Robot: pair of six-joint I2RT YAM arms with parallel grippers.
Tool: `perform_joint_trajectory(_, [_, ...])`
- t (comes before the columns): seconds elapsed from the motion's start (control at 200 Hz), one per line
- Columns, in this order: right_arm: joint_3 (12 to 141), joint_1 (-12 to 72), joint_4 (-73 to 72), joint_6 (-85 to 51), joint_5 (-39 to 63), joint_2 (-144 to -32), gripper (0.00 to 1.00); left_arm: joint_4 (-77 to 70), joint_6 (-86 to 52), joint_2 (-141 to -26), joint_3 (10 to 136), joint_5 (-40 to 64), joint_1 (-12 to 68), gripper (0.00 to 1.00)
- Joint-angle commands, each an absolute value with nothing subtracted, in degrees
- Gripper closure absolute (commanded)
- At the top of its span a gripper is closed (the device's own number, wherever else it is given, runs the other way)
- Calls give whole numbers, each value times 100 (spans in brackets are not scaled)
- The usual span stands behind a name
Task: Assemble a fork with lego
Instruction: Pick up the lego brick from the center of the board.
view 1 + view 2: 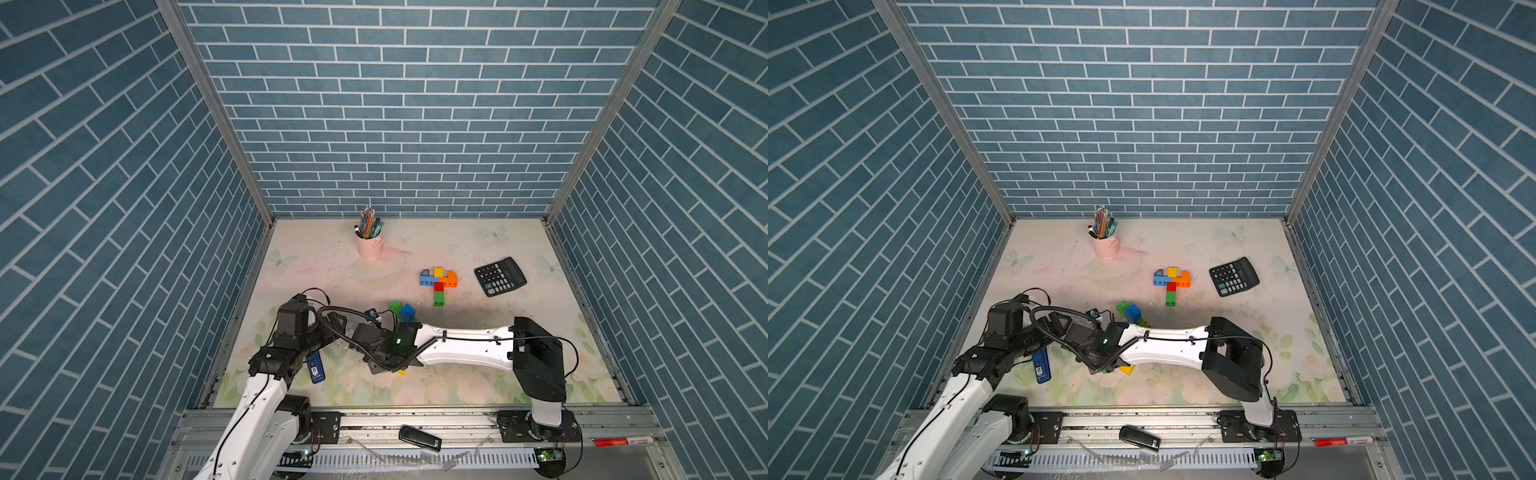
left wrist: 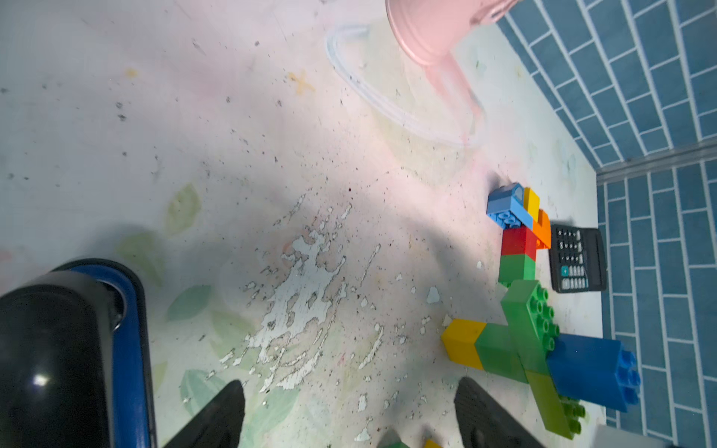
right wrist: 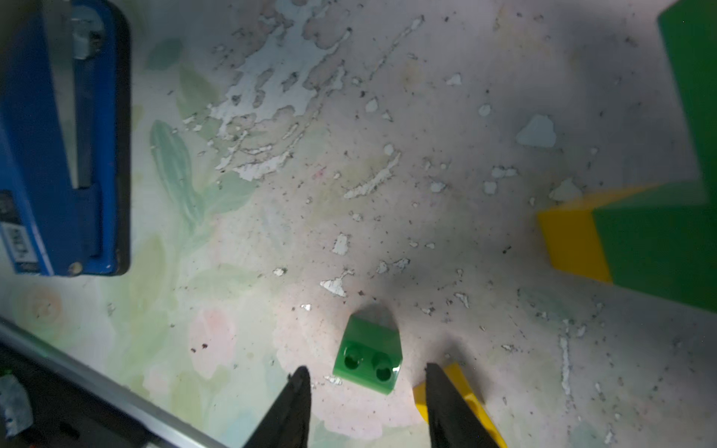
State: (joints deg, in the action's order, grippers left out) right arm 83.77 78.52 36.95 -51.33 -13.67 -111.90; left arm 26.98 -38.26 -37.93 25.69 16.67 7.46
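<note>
Brick-pattern walls (image 1: 399, 104), floral tabletop (image 1: 457, 374), lego bricks (image 1: 438, 282), blue stapler (image 3: 58, 135), label (image 3: 17, 248) unreadable

Colours spreading across my table

I am looking at a joined lego piece (image 1: 438, 283) showing light blue, yellow and orange across its head, with red and then green making up its stem. A second lego cluster (image 2: 520, 333) is showing yellow, green, lime and deep blue, and a small green brick (image 3: 368, 358) and a yellow brick (image 3: 465, 391) are glowing under my right wrist. The table mat (image 1: 457, 390) is showing pale pink and green flowers and butterflies, flaking to white in patches. The cup (image 1: 370, 248) is showing pink, its pencils (image 1: 367, 218) many-coloured, the calculator (image 1: 500, 276) black with pale keys, the stapler (image 3: 46, 135) blue, and the walls (image 1: 395, 104) a blue brick pattern with white joints.
</note>
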Motion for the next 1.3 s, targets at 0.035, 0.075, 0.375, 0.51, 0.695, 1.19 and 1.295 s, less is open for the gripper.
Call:
perform_joint_trajectory(0.035, [8687, 7927, 4121, -6108, -1600, -11585, 49, 3172, -3988, -3376, 2448, 1337, 632, 13])
perform_joint_trajectory(0.075, [8781, 7928, 4239, -6187, -1629, -11680, 49, 3246, -3978, -3299, 2439, 1336, 625, 13])
perform_joint_trajectory(0.375, [9040, 7911, 4508, -6429, -1733, -11858, 55, 3116, -3974, -3284, 2363, 1492, 616, 14])
perform_joint_trajectory(0.51, [9153, 7910, 4550, -6416, -1615, -11949, 59, 3066, -3905, -3357, 2381, 1520, 615, 14])
perform_joint_trajectory(0.695, [9074, 7910, 4728, -6572, -1537, -11921, 52, 3023, -3868, -3393, 2383, 1529, 615, 14])
perform_joint_trajectory(1.19, [8903, 7876, 4685, -6704, -1321, -11887, 59, 3005, -3839, -3402, 2387, 1562, 615, 14])
perform_joint_trajectory(1.295, [8875, 7858, 4641, -6704, -1281, -11895, 61, 3015, -3832, -3390, 2382, 1568, 615, 14])
